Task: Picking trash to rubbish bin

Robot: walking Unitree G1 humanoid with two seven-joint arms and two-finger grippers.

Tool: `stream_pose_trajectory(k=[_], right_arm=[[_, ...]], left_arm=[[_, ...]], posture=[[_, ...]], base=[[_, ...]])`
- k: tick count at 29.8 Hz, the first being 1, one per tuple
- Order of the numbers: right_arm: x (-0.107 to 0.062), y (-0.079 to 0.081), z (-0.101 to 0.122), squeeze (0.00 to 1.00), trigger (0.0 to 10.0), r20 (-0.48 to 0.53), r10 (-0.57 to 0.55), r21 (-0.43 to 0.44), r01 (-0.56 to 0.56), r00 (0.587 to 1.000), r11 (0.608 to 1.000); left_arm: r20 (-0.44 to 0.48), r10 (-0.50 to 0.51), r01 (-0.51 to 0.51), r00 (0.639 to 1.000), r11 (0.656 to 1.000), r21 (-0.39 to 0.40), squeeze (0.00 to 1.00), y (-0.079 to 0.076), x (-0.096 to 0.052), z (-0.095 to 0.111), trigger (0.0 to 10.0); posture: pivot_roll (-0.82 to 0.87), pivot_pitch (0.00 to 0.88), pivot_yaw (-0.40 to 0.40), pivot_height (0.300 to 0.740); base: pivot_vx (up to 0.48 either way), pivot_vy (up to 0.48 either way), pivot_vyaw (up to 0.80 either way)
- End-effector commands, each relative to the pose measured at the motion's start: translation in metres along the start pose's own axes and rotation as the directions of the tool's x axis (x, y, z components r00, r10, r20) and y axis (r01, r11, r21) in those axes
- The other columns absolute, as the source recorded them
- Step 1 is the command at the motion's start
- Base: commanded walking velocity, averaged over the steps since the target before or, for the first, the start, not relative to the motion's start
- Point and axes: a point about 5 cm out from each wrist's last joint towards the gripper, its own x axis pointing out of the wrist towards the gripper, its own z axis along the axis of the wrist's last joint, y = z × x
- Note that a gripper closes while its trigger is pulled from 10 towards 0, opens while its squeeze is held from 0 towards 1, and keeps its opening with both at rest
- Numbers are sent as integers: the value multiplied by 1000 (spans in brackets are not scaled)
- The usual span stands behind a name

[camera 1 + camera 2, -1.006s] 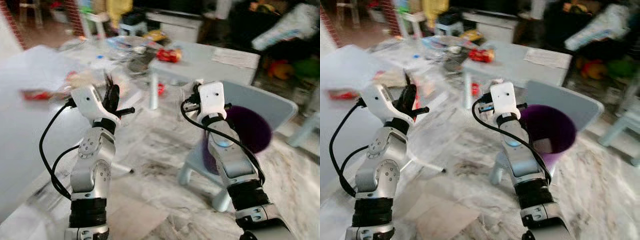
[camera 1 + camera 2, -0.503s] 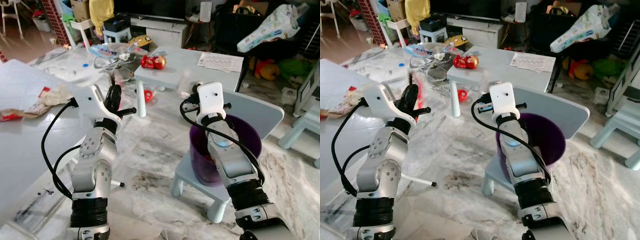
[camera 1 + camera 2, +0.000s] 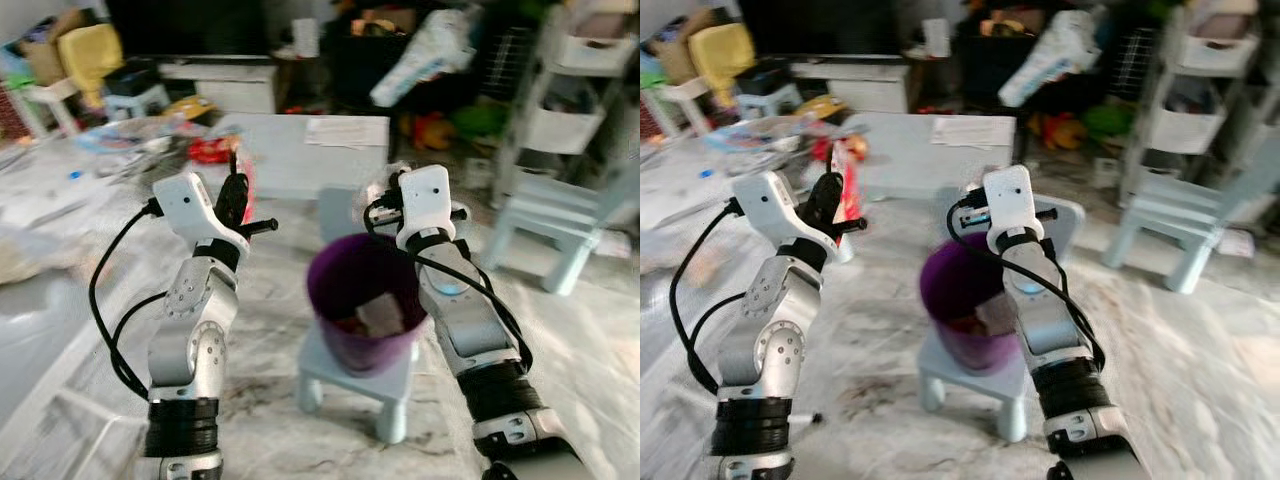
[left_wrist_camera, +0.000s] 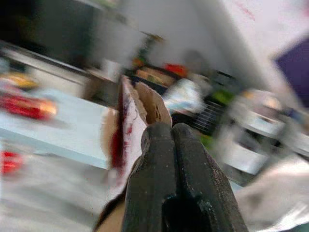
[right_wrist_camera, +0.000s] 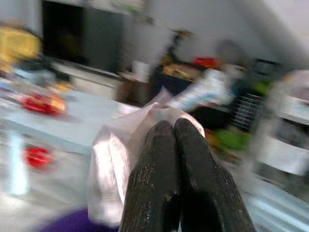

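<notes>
While raised beside the purple bin [image 3: 362, 300]: left claw [image 4: 169, 133] pinching red-white wrapper [image 4: 126, 125], right claw [image 5: 173, 128] pinching clear plastic [image 5: 116, 150].

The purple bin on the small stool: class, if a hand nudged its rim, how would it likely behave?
The purple bin looks like thin plastic, so probably light. It stands on a small stool and is wider at the rim than at the base, so a sideways nudge could tip or slide it off. The few scraps inside likely add little weight.
</notes>
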Motion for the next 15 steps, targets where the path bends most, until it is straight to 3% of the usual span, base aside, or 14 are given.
stream_pose_trajectory(k=[1,15], right_arm=[[2,11,9,0,0,30,29,11,-30,999,999],[1,14,7,0,0,27,35,12,-35,999,999]], left_arm=[[16,25,-25,1000,999,24,0,9,0,7,0],[9,27,-27,1000,999,27,0,9,-2,3,235]], posture=[[25,41,31,740],[31,41,37,740]], base=[[0,0,0],[0,0,0]])
